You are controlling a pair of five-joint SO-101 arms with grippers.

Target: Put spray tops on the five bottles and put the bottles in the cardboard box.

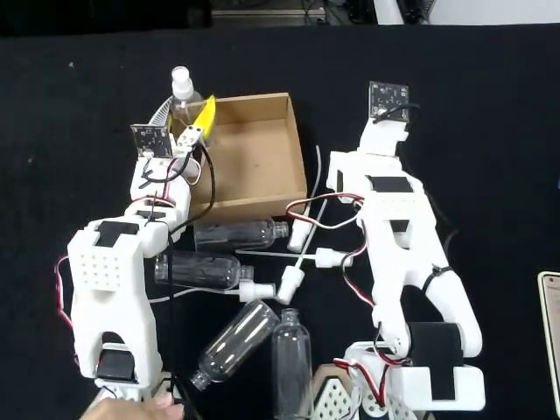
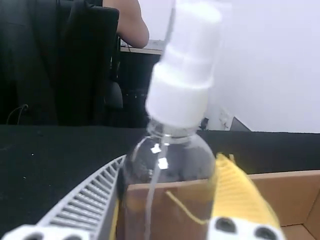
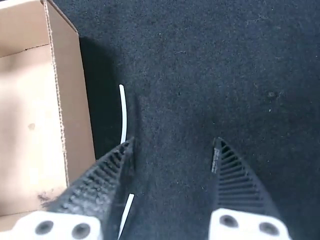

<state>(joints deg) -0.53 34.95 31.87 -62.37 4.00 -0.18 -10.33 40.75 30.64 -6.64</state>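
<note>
1. Left claw opening around a capped bottle, upright at the box's far-left corner wall — let go here and it may catch the rim and tip outside.
2. Right claw is part open, holding nothing, over the cloth beside the box; loose tube beneath could snag.
3. Hidden — bottle's base, which side of the wall it's on, how well the cap seats.
</note>
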